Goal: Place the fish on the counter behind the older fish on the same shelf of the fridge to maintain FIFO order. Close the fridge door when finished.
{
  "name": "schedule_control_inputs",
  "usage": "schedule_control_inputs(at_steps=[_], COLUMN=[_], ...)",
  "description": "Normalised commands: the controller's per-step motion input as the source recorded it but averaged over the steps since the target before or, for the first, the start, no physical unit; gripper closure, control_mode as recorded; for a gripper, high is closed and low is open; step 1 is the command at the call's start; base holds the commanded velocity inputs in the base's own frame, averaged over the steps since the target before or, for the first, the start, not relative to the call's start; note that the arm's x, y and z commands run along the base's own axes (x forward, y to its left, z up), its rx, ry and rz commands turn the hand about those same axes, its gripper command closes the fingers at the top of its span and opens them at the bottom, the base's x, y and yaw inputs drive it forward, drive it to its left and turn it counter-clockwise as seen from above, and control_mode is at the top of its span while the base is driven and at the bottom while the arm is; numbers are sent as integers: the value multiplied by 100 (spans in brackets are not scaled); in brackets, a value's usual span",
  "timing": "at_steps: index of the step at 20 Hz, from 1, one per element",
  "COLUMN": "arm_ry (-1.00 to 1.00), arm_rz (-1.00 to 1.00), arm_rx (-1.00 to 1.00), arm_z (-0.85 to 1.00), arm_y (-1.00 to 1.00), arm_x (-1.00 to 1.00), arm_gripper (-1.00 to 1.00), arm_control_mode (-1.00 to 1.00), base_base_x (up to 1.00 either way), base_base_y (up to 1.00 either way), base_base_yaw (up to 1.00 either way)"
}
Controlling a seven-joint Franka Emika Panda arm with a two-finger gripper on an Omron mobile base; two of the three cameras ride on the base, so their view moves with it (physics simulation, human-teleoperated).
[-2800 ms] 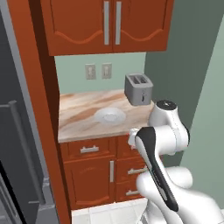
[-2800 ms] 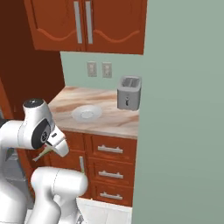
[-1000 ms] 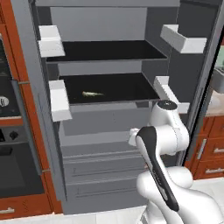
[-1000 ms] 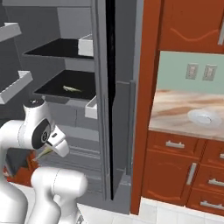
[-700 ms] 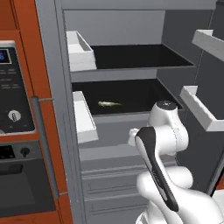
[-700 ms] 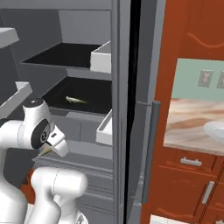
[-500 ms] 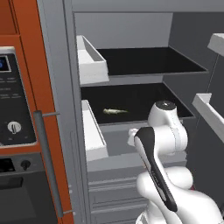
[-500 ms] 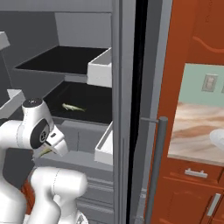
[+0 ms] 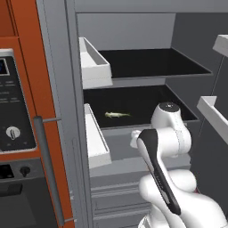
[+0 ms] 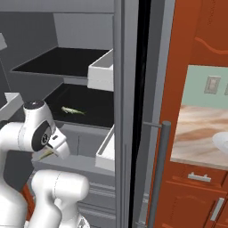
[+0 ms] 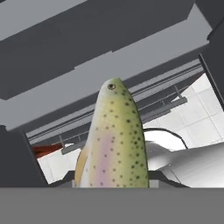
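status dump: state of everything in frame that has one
fridge: doors open
gripper: shut on fish
fish: held, off the shelf, head pointing away from the hand
older fish: lying flat on the shelf
shelf: holds the older fish
counter: carries a pale dish at its right edge

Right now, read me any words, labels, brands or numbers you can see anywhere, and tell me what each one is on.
None can be read.
The oven control panel in the left base view has a small blue display and faint marks around its knob, too blurred to read.
The fridge, its door bins and the fish in the gripper carry no text.
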Motion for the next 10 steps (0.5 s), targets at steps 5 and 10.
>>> schedule_control_inputs(at_steps=[5,10], arm_ry=[-23,-25], arm_rz=[0,-2], arm_rx=[0,0], arm_z=[8,39], arm_y=[0,0], arm_x=[100,91], arm_gripper=[100,100], arm_control_mode=[-100,-100], base_base_x=[0,0], base_base_y=[0,0], base_base_yaw=[0,0])
